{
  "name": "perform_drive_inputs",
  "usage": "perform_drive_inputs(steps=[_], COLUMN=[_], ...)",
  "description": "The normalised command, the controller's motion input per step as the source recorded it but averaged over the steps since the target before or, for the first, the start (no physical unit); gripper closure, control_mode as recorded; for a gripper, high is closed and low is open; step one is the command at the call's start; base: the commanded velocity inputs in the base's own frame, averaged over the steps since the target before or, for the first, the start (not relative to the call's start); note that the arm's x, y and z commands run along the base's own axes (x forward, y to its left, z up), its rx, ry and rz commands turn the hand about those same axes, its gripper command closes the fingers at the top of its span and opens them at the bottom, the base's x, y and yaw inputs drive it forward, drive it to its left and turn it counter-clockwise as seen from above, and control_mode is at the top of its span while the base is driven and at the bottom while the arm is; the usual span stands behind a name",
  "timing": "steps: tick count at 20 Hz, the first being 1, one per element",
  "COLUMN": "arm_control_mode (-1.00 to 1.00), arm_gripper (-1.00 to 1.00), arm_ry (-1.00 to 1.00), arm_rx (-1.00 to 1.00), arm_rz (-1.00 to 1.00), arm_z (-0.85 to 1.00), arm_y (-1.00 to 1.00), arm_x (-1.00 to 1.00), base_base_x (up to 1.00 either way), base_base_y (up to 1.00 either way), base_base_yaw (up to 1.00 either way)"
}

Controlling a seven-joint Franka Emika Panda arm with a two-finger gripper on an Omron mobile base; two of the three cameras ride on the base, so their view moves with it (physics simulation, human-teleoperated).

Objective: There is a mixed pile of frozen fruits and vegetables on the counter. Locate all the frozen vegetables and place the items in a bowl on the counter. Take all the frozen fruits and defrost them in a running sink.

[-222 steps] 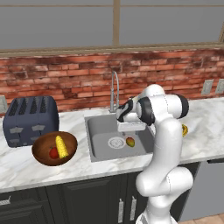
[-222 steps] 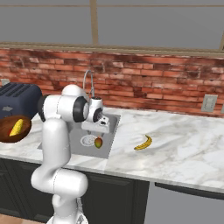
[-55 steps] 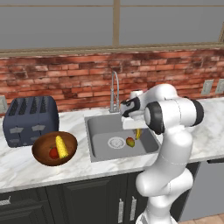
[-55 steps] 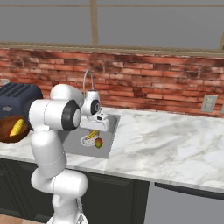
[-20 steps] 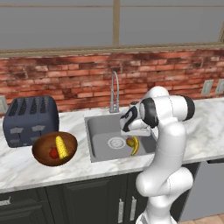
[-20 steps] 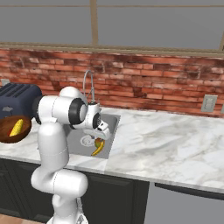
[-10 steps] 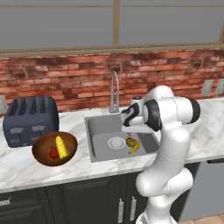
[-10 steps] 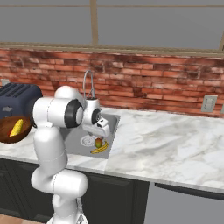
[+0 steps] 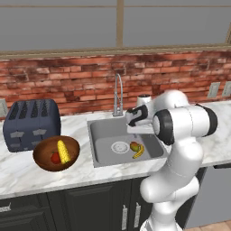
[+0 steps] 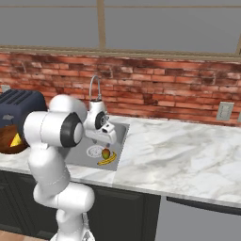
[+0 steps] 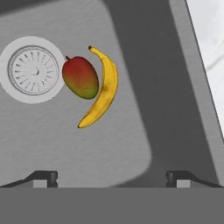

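Note:
Down in the grey sink (image 9: 106, 152) (image 10: 121, 137) (image 11: 131, 144) a yellow banana (image 9: 139, 152) (image 10: 107, 161) (image 11: 103, 93) lies against a round orange-red fruit (image 9: 134, 146) (image 10: 106, 153) (image 11: 80, 78), right beside the drain (image 11: 33, 69). My gripper (image 9: 131, 122) (image 10: 112, 136) (image 11: 111, 177) hangs above them, open, with nothing between its fingertips (image 11: 43, 177). To the left on the counter (image 9: 27, 173), the dark wooden bowl (image 9: 43, 155) (image 10: 5, 141) holds the corn cob (image 9: 63, 151) (image 10: 16, 140) and the red round vegetable (image 9: 55, 158). In the right base view my arm hides part of the bowl.
A tall curved faucet (image 9: 118, 92) (image 10: 94, 85) stands behind the sink. A dark toaster (image 9: 31, 122) (image 10: 19, 106) sits behind the bowl. White marble counter (image 10: 188, 160) runs on to the right of the sink, under a brick wall with outlets (image 9: 213, 89).
My gripper has opened and let go of the banana, which now lies on the sink floor beside the round fruit. The hand has lifted slightly above the basin.

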Motion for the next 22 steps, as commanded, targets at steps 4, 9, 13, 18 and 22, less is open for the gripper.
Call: perform_drive_inputs(steps=[4, 9, 13, 18, 22], arm_control_mode=[-1.00, -1.00, -1.00, -1.00, -1.00], arm_gripper=[-1.00, -1.00, -1.00, -1.00, -1.00], arm_ry=[0.01, 0.00, 0.01, -0.01, -0.01], arm_rx=[0.00, 0.00, 0.00, 0.01, 0.01], arm_rz=[0.07, 0.09, 0.09, 0.08, 0.08], arm_z=[0.35, 0.34, 0.46, 0.45, 0.49], arm_y=[0.03, 0.06, 0.09, 0.05, 0.09], arm_x=[-0.31, -0.38, -0.32, -0.34, -0.29], base_base_x=[0.00, 0.00, 0.00, 0.00, 0.00], base_base_y=[0.00, 0.00, 0.00, 0.00, 0.00], base_base_yaw=[0.00, 0.00, 0.00, 0.00, 0.00])
